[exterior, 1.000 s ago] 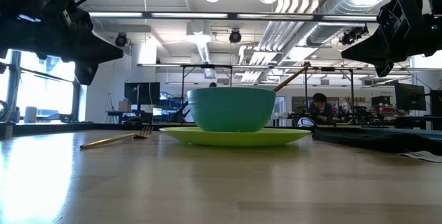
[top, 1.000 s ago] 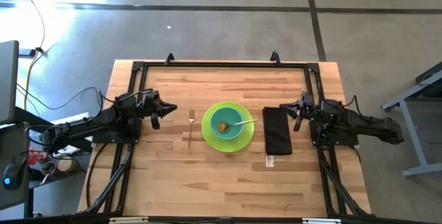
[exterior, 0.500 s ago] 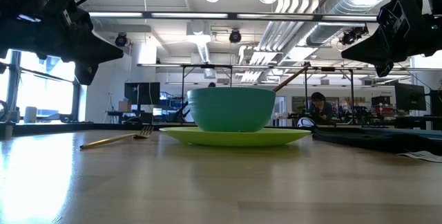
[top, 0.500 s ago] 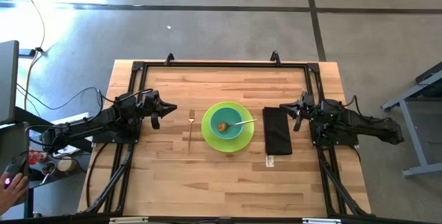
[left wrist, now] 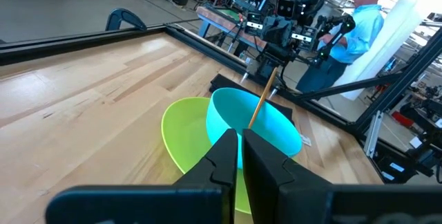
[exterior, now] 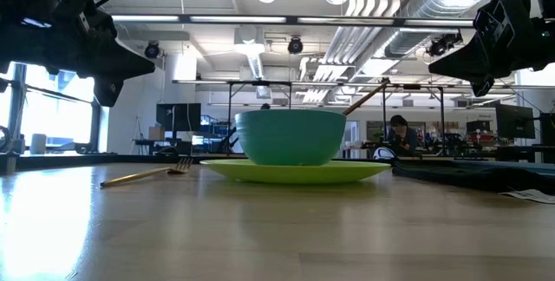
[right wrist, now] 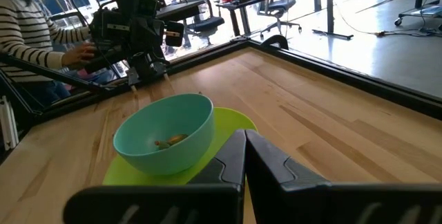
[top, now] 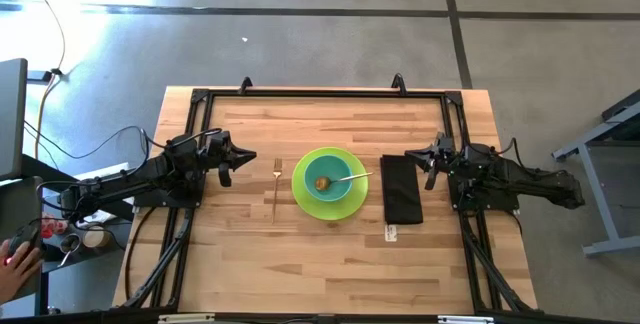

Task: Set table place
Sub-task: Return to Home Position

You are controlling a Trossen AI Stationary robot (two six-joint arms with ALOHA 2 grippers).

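A teal bowl (top: 327, 179) sits on a lime green plate (top: 329, 207) at the middle of the wooden table (top: 330, 264). A gold spoon (top: 345, 179) leans in the bowl, its handle over the rim toward the right. A gold fork (top: 275, 190) lies flat left of the plate. A dark folded napkin (top: 401, 189) lies flat right of the plate. My left gripper (top: 226, 168) hovers shut and empty left of the fork. My right gripper (top: 430, 168) hovers shut and empty by the napkin's right edge.
A black rail frame (top: 320, 94) edges the table. A white tag (top: 391, 231) lies at the napkin's near end. A person's hand (top: 12, 261) shows off the table at the left; other people show in the room beyond.
Both arms have kept still. A person's hand off the table at the left has come into view and moved.
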